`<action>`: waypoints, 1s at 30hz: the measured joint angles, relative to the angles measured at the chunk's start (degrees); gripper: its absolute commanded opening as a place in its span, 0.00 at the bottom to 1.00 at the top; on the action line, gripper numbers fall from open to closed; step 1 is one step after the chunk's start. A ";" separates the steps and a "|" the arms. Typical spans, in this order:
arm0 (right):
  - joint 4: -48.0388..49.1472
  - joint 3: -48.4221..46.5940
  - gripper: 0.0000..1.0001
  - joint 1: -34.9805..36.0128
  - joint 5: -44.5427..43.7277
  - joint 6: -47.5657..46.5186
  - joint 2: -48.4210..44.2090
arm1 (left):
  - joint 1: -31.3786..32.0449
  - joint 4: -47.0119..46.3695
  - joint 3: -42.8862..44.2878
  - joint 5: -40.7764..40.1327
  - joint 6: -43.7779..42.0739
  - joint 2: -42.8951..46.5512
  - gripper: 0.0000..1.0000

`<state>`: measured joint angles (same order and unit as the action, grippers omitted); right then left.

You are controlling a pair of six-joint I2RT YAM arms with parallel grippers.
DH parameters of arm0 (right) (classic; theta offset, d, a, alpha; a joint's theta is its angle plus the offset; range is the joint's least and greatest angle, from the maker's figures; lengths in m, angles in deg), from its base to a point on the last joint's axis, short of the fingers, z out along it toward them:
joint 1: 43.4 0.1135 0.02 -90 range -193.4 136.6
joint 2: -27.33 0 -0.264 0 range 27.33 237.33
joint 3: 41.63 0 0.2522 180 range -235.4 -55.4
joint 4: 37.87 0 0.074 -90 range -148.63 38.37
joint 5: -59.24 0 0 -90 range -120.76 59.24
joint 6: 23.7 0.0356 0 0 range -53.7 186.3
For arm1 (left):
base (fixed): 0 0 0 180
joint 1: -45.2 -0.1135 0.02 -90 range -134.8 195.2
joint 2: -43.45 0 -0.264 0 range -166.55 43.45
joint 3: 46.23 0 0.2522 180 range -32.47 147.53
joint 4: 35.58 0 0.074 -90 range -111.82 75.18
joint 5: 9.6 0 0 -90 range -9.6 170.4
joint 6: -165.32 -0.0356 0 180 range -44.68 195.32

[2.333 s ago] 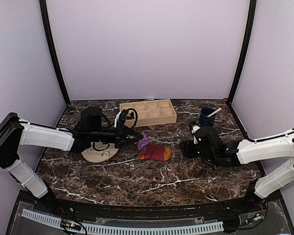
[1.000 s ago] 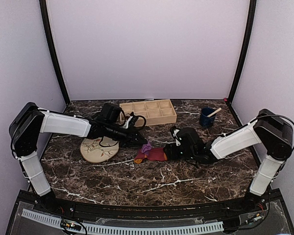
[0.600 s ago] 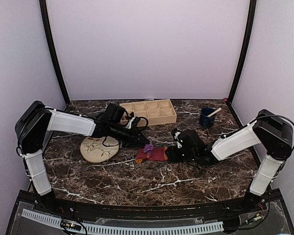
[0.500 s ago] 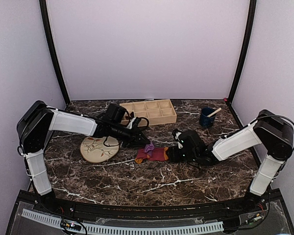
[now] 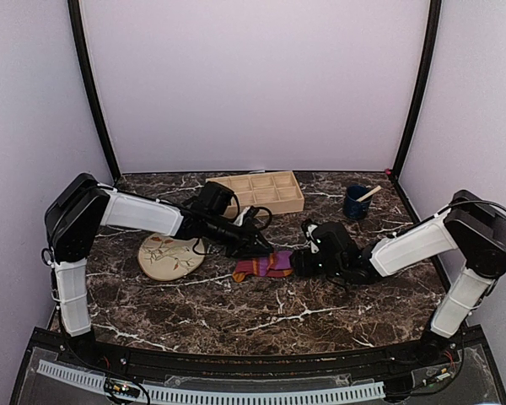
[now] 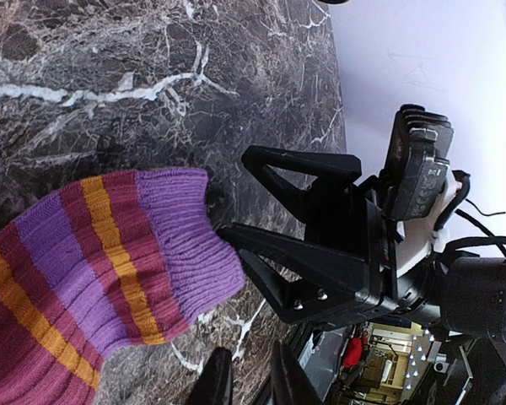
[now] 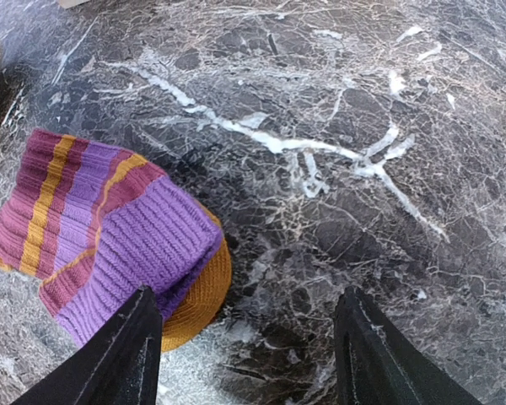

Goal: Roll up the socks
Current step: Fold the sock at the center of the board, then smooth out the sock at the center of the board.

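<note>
Hardly shifted since a second ago, with the raised cuff now laid down: striped sock [image 5: 266, 266], folded on the marble table [image 5: 236, 312] between both arms, near the plate [image 5: 170, 257]; soft, light and limp, likely to slide and unroll; best pinched at the doubled ribbed cuff; right gripper [image 7: 244, 354] spread wide at that cuff; left gripper [image 6: 244, 384] just beside, barely parted, pinching nothing.
</note>
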<state>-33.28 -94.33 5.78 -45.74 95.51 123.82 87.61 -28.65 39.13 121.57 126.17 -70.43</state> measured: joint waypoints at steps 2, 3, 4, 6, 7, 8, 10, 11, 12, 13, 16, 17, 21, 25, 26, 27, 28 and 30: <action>-0.02 0.02 0.64 -0.13 -0.07 -0.02 -0.22 | 0.26 -0.15 0.28 0.07 0.26 -0.57 0.18; -0.04 0.02 0.64 -0.20 -0.09 0.00 -0.35 | 0.26 -0.37 0.39 0.09 0.37 -0.92 0.19; -0.09 0.02 0.64 -0.22 -0.15 0.00 -0.42 | 0.33 -0.48 0.46 0.11 0.46 -1.25 0.19; -0.20 0.07 0.64 -0.22 -0.31 0.00 -0.50 | 0.50 -0.55 0.44 0.11 0.61 -1.75 0.19; -0.44 0.11 0.64 -0.22 -0.46 0.00 -0.61 | 0.52 -0.44 0.44 0.11 0.57 -1.84 0.20; -0.76 0.17 0.64 -0.22 -0.74 0.00 -0.81 | 0.52 -0.17 0.46 0.09 0.37 -1.84 0.20; -2.19 0.37 0.64 -0.22 -1.77 0.00 -1.70 | 0.52 0.42 0.70 -0.11 -0.26 -1.84 0.20; -2.58 0.48 0.64 -0.24 -2.21 -0.02 -2.29 | 0.52 0.63 0.79 -0.28 -0.74 -1.84 0.20; -2.95 0.59 0.64 -0.24 -2.82 -0.04 -2.93 | 0.52 1.01 0.83 -0.52 -1.22 -1.81 0.20; -3.34 0.76 0.64 -0.24 -3.19 -0.07 -3.76 | 0.50 1.42 0.85 -0.87 -1.79 -1.81 0.20; -4.63 0.98 0.64 -0.24 -4.07 -0.24 -6.60 | 0.52 3.30 0.85 -2.25 -3.63 -1.81 0.20; -4.68 0.96 0.64 -0.24 -4.13 -0.28 -7.26 | 0.52 3.91 0.85 -2.78 -4.15 -1.81 0.20; -4.70 0.42 0.65 -0.24 -3.80 -0.39 -7.45 | 0.48 5.27 -0.22 -5.60 -6.29 -1.42 0.20; -3.54 0.11 0.64 -0.22 -2.43 0.15 -5.81 | -0.17 5.35 -3.58 -8.11 -7.50 0.13 0.20; -2.56 -0.37 0.64 -0.17 -1.51 0.52 -3.93 | -0.39 5.33 -4.52 -8.79 -7.80 0.59 0.20; -2.40 -0.46 0.64 -0.17 -1.38 0.61 -3.56 | -0.63 5.29 -5.22 -9.22 -8.11 0.94 0.20; -1.95 -0.87 0.64 0.07 -1.09 0.92 -2.38 | -1.01 5.20 -6.08 -9.75 -8.37 1.31 0.20; -1.49 -2.10 0.64 0.44 -0.68 1.31 -0.46 | -1.42 5.14 -7.26 -10.58 -8.81 1.75 0.20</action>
<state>-34.76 -96.43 6.22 -46.42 96.82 123.36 86.19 -23.52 31.87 110.99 117.36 -68.68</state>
